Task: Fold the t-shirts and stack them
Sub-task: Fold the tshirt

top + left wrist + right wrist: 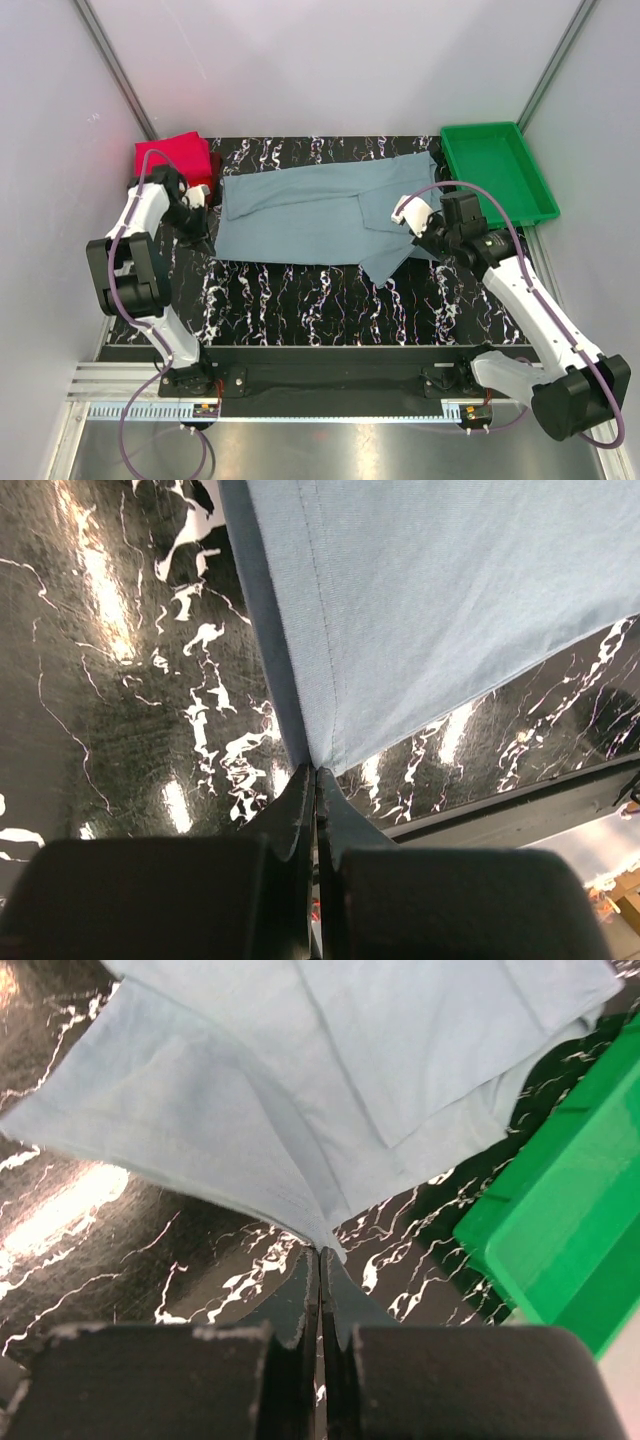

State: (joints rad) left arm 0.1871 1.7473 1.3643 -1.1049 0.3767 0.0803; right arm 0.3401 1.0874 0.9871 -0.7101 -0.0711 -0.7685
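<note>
A dusty grey-blue t-shirt [310,205] lies spread across the black marbled table, with a flap hanging toward the front at its right [385,255]. My left gripper [203,234] is shut on the shirt's near-left corner; in the left wrist view its tips [315,771] pinch the hem of the cloth [430,600]. My right gripper [416,236] is shut on the shirt's right side; in the right wrist view the tips [322,1251] pinch a bunched fold of cloth [300,1090]. Folded magenta-pink and red t-shirts [174,158] sit stacked at the back left.
A green plastic tray [500,172] stands at the back right, close to the right gripper and also seen in the right wrist view [560,1220]. White walls enclose the table on three sides. Bare marbled surface [320,300] lies in front of the shirt.
</note>
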